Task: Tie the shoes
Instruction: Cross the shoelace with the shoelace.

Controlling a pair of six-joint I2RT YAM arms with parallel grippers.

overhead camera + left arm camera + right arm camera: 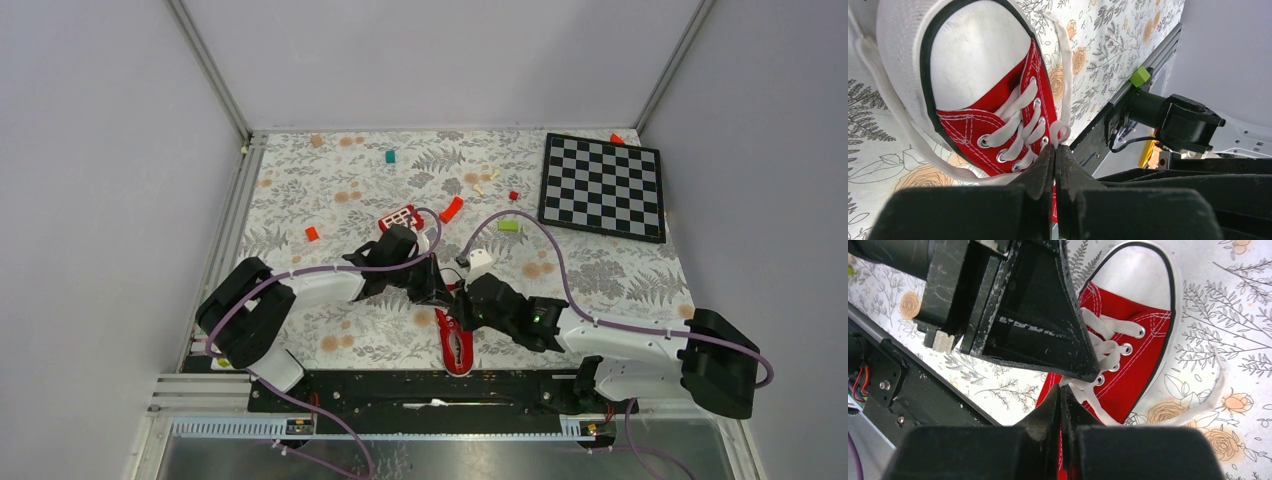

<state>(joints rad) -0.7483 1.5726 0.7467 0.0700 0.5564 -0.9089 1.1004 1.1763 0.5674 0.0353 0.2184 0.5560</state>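
The red shoe (458, 348) lies near the table's front edge between both arms, its white toe cap pointing away from them. In the left wrist view the shoe (998, 115) fills the left half, and my left gripper (1055, 148) is shut on a white lace (1066, 90) by the top eyelets. My right gripper (1060, 389) is shut on a lace end at the tongue of the shoe (1128, 370), directly under the left gripper's finger (1048, 325). Seen from above, the left gripper (443, 293) and right gripper (463, 308) almost touch over the shoe's laces.
A loose lace (1213, 390) trails over the floral cloth beside the shoe. Farther back lie a chessboard (603, 186), a red block with white squares (400, 217), a curved red-orange piece (452, 209), a green block (508, 225) and a white piece (481, 258). A black rail (420, 388) runs along the near edge.
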